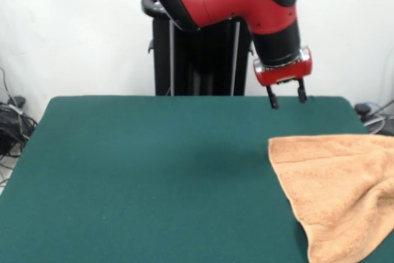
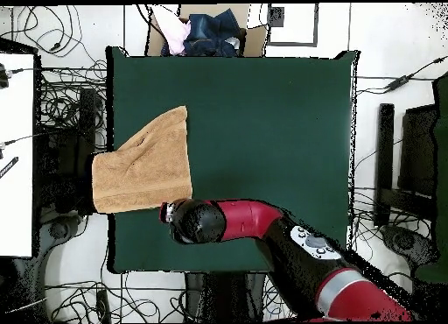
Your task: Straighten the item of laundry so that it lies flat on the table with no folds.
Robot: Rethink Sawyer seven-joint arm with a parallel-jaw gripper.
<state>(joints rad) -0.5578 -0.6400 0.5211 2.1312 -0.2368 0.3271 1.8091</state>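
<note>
The tan towel lies rumpled, overhanging the green surface's edge. Beyond the towel's far edge, the hand hovers empty, fingers spread.

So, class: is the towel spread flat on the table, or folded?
Folded: the towel shows creases and hangs over the table edge.

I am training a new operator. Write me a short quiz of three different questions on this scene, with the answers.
1. True or false: the gripper holds the towel.
2. The towel lies: A) spread flat at the middle of the table; B) creased, overhanging one table edge; C) on the floor.
3. Fill in: the gripper's fingers are ____ .

Key: 1 false, it hangs above the table, apart from the towel. 2 B. 3 open.
</note>
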